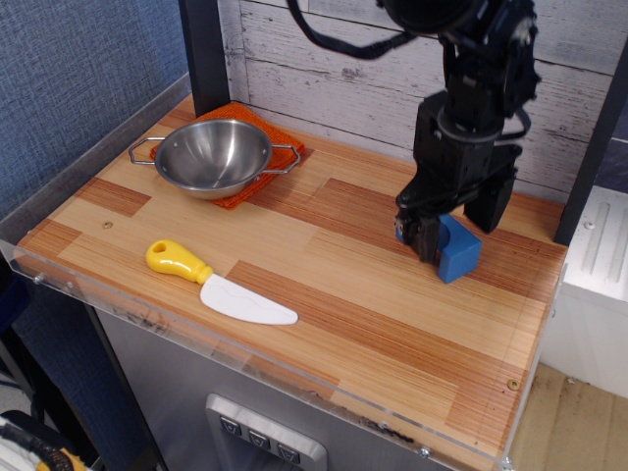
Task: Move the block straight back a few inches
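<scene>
The blue block (457, 255) rests on the wooden tabletop (324, 265) at the back right, a few inches from the plank wall. My black gripper (457, 222) is directly over it with the jaws spread. One finger (424, 238) stands at the block's left front side and hides part of it, and the other finger (494, 201) is behind it to the right. The jaws stand apart from the block's sides and hold nothing.
A steel bowl (213, 156) sits on an orange cloth (283, 137) at the back left. A yellow-handled white toy knife (221, 284) lies near the front left edge. A dark post (203, 54) stands at the back left, and the plank wall (334, 69) runs behind.
</scene>
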Tool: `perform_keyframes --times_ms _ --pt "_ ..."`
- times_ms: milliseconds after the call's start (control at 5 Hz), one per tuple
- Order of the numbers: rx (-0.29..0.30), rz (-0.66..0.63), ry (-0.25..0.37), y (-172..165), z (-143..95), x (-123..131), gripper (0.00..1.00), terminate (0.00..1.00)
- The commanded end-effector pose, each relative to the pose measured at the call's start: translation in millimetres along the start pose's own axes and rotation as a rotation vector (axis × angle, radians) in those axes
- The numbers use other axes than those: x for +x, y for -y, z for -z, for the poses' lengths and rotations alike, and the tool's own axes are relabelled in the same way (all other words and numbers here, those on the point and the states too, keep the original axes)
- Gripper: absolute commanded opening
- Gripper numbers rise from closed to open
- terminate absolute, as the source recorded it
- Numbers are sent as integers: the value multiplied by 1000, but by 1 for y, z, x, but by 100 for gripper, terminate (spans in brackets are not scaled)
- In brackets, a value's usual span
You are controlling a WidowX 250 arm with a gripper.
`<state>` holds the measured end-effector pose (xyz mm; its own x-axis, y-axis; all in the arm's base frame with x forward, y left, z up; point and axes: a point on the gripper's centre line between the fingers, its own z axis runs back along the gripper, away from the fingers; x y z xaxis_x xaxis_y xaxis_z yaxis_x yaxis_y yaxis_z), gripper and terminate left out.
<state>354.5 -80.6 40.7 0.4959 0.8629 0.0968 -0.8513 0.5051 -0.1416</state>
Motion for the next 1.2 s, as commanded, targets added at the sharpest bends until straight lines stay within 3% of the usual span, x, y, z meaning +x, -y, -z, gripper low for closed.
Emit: perform_keyframes --times_ms 0,200,800,1000 --pt "-167 -23 97 1 -88 -1 100 0" --pt "-212 -66 139 -17 -116 3 100 0" --pt "-212 -66 139 -17 -116 3 100 0" --pt "-212 -66 139 -17 -116 3 100 100"
